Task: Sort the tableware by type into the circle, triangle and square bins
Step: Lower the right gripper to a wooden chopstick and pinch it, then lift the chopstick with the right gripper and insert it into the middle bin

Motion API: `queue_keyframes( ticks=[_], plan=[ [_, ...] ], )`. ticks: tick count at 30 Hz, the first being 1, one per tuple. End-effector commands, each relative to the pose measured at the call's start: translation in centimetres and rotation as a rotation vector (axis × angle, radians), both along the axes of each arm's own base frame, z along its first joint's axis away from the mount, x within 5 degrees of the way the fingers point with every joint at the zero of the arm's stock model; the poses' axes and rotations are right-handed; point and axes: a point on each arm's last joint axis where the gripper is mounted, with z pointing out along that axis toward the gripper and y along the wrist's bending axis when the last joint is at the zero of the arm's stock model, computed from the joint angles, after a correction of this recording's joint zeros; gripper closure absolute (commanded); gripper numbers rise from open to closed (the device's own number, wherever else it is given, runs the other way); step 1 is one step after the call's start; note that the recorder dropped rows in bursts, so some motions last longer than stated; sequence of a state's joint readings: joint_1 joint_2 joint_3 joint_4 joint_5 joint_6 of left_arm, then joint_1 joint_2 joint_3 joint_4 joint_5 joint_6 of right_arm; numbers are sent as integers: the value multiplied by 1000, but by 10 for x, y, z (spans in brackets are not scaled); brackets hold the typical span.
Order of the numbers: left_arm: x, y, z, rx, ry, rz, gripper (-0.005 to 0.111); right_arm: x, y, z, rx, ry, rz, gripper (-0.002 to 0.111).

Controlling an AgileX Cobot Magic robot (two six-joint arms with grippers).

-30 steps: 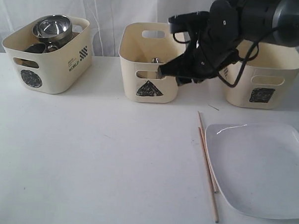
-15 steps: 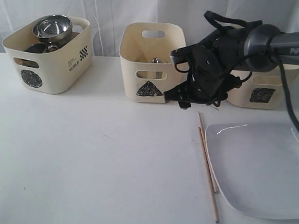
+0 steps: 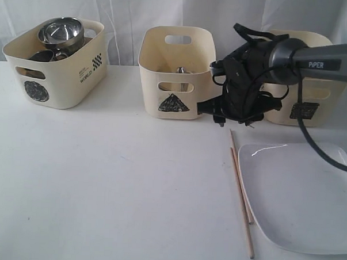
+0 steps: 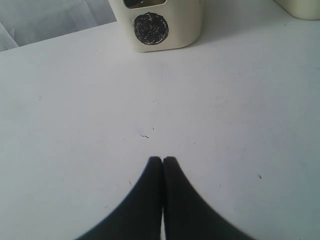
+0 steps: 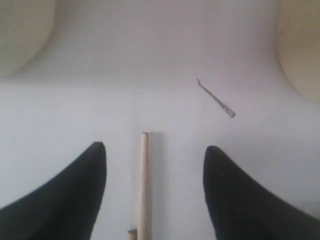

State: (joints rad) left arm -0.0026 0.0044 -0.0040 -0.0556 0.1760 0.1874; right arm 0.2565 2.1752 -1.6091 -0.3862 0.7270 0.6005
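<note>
The right fingers (image 5: 75,195) are spread over the counter (image 3: 130,191), straddling the tip of the chopsticks (image 5: 144,180). The left fingers (image 4: 145,200) are pressed together, empty, well short of the circle bin (image 4: 185,25).

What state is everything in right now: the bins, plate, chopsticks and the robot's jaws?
Circle bin: upright, steel bowl atop other steelware.
Triangle bin: upright, some steel inside.
Square bin: upright, partly behind the arm, contents unseen.
Plate: flat on the table, empty.
Chopsticks: lying beside the plate, not held.
Right jaws: open astride a chopstick tip, not gripping.
Left jaws: shut, empty.
</note>
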Motion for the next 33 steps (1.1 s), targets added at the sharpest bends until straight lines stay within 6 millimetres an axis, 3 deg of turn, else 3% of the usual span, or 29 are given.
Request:
queue_keyframes(
  ticks=[1, 8, 15, 19, 23, 33],
  plan=[
    [0, 0, -1, -9, -5, 4, 107, 0, -3, -12, 7, 58, -39, 54],
    [0, 0, -1, -9, -5, 4, 107, -1, -2, -19, 16, 86, -50, 55],
    [0, 0, -1, -9, -5, 4, 107, -1, -2, -41, 4, 140, -56, 77],
    [0, 0, -1, -9, -5, 4, 107, 0, -1, -43, 13, 129, -52, 89],
    [0, 0, -1, -9, -5, 4, 107, 3, 1, -21, 41, 54, -41, 108],
    [0, 0, -1, -9, -5, 4, 107, -7, 2, 53, 135, -84, -43, 108]
  ],
)
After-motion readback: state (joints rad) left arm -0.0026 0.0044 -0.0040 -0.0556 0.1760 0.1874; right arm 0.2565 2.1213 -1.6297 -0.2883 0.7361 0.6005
